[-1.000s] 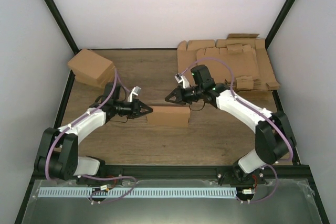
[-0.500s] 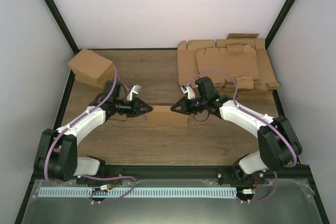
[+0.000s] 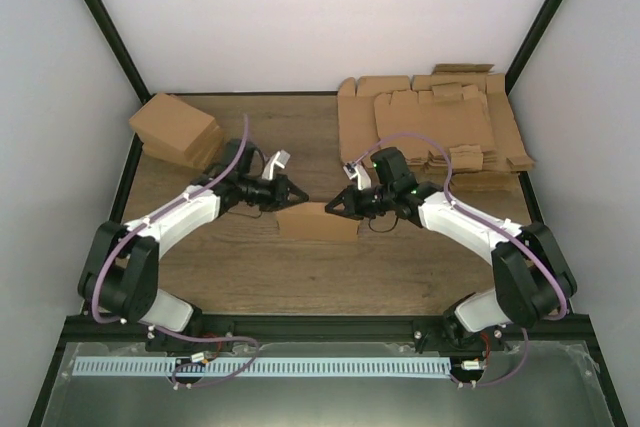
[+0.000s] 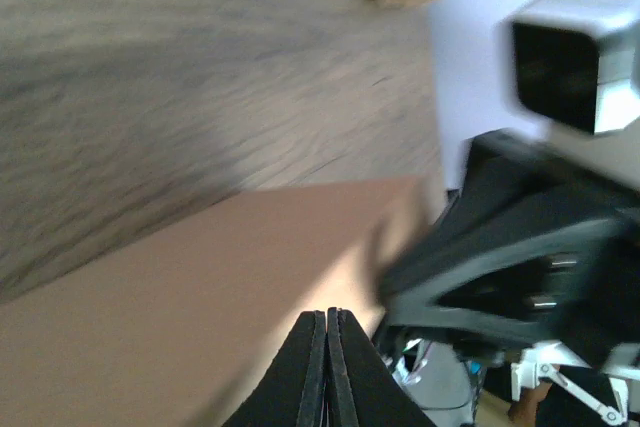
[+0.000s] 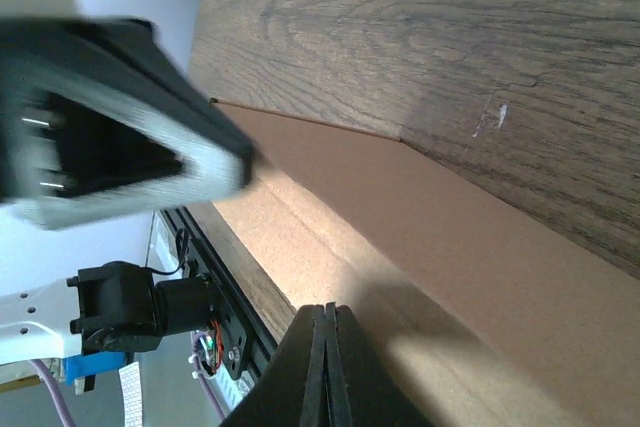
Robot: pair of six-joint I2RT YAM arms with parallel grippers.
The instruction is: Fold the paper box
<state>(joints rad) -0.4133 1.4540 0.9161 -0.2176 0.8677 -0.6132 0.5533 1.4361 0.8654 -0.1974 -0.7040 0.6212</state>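
Note:
The paper box point(image 3: 318, 222) lies in the middle of the table as a closed, oblong brown carton. My left gripper point(image 3: 301, 195) is shut, with its tip just behind the box's top left edge. My right gripper point(image 3: 329, 208) is also shut, and its tip rests at the top right part of the box. In the left wrist view the shut left gripper point(image 4: 327, 314) hovers over the box's brown face point(image 4: 190, 297). In the right wrist view the shut right gripper point(image 5: 325, 309) sits close over the box point(image 5: 450, 237), where a crease line shows. Neither gripper holds anything.
A thick pile of flat cardboard sheets point(image 3: 440, 122) lies at the back right. A pile of folded cartons point(image 3: 175, 129) stands at the back left. Black frame rails run along both table sides. The two grippers are close together over the box.
My left gripper swung from the box's left end back and to the right, over its rear left edge. The right gripper came down onto the box's top.

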